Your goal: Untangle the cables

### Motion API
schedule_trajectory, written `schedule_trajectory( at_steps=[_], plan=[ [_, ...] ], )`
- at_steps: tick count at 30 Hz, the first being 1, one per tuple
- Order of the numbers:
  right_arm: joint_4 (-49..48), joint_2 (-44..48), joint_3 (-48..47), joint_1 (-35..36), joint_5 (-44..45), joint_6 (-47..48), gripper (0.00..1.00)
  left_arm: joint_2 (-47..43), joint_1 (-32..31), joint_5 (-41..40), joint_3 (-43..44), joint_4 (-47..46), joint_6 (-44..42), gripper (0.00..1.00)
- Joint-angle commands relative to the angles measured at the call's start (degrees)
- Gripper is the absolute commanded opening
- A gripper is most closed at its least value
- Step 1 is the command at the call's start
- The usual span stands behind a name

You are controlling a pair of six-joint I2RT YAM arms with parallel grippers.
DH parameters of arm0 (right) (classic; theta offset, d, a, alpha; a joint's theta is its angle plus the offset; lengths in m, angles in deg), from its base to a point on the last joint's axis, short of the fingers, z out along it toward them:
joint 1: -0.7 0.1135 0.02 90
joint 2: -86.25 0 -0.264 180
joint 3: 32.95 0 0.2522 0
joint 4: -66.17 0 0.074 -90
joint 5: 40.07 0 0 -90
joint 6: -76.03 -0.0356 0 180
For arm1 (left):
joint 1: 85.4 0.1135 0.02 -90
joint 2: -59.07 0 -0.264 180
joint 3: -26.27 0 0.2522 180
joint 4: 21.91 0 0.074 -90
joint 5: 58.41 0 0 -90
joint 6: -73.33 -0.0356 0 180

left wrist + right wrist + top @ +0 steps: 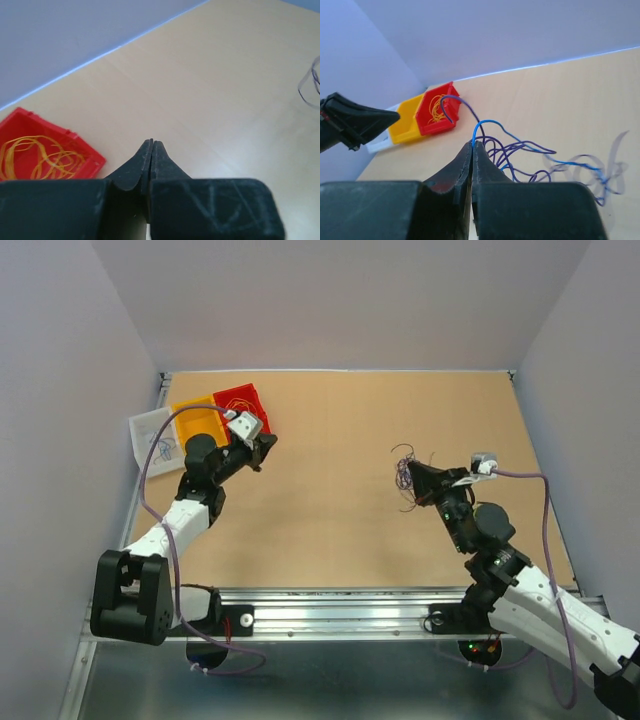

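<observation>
A: Right side first. What's the black two-finger right gripper (472, 145) doing?
B: Pinched tight on one bright blue strand of the tangle of thin blue and dark purple wires (520, 155). The rest of the bunch trails off to its right over the tan wooden tabletop (580, 95). There's a shadow under it, and I can't tell if the low loops touch.
A: Why hold one strand like that?
B: My guess is to single it out so it can be drawn free of the others.
A: And the black left gripper (151, 143)?
B: Fingers pressed together, nothing between them. It's well apart from the tangle, over the tabletop near the red plastic bin (82, 150).
A: Bin contents?
B: A coil of orange-yellow wires (35, 155), lying on its own. Looks like a sorting spot, so the left arm is probably placed there for a handover.
A: Counts?
B: Two grippers. One red plastic bin, one yellow plastic bin (195, 410) touching it, and one white flat tray (145, 425) beside that. One tangle, with one bright blue strand for sure and several dark purple ones, no exact number. No black strand I can pick out.
</observation>
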Motion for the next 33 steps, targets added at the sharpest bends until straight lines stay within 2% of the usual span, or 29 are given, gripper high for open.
schedule_trajectory(
  at_steps=[1, 2, 3, 4, 9, 11, 13, 14, 15, 20, 26, 31, 33],
  plan=[
    [2.9, 1.2, -0.2, 0.3, -6.2, 0.1, 0.02, 0.9, -0.8, 15.7, 3.5, -3.1, 3.5, 0.2],
    [3.0, 0.8, -0.4, 0.3, -8.7, 0.2, 0.01, 0.9, -0.9, 17.0, 3.4, -3.1, 3.4, 0.28],
    [1.6, -0.3, -0.8, 0.3, -13.0, 0.3, 0.01, 0.6, -1.1, 18.1, 3.1, -3.1, 3.1, 0.45],
    [0.7, -1.3, -0.9, 0.3, -15.1, 0.3, 0.01, 0.1, -2.2, 19.3, 2.7, -3.1, 1.9, 0.55],
    [-6.7, -8.8, -3.5, 0.3, -29.2, -0.4, 0.01, -3.8, -7.5, 20.7, -0.9, -3.5, -4.1, 0.68],
    [-8.6, -13.4, -5.4, 0.3, -32.3, -0.9, 0.0, -6.2, -10.6, 20.4, -2.8, -3.9, -6.5, 0.74],
    [-11.6, -16.1, -6.6, 0.3, -36.1, -2.0, 0.0, -7.6, -12.2, 20.3, -4.3, -4.3, -7.8, 0.75],
    [-12.4, -18.6, -7.5, 0.3, -37.2, -2.2, 0.01, -7.8, -13.1, 20.2, -4.7, -4.4, -8.3, 0.84],
    [-14.1, -20.0, -8.1, 0.3, -39.1, -2.8, 0.01, -7.8, -14.1, 20.4, -5.2, -4.5, -9.2, 0.87],
    [-16.3, -25.6, -10.3, 0.3, -40.4, -3.6, 0.0, -5.6, -15.5, 22.5, -4.9, -3.7, -10.5, 0.89],
    [-17.5, -28.6, -11.5, 0.3, -39.8, -3.9, 0.01, -3.0, -16.9, 21.2, -3.9, -2.7, -11.5, 0.89],
    [-18.1, -29.2, -11.4, 0.3, -37.3, -4.1, 0.0, -1.6, -18.1, 19.4, -3.0, -2.6, -11.9, 0.8],
    [-18.1, -29.2, -11.3, 0.4, -36.7, -4.1, 0.01, -1.9, -18.2, 18.6, -2.9, -2.6, -11.7, 0.72]
  ],
)
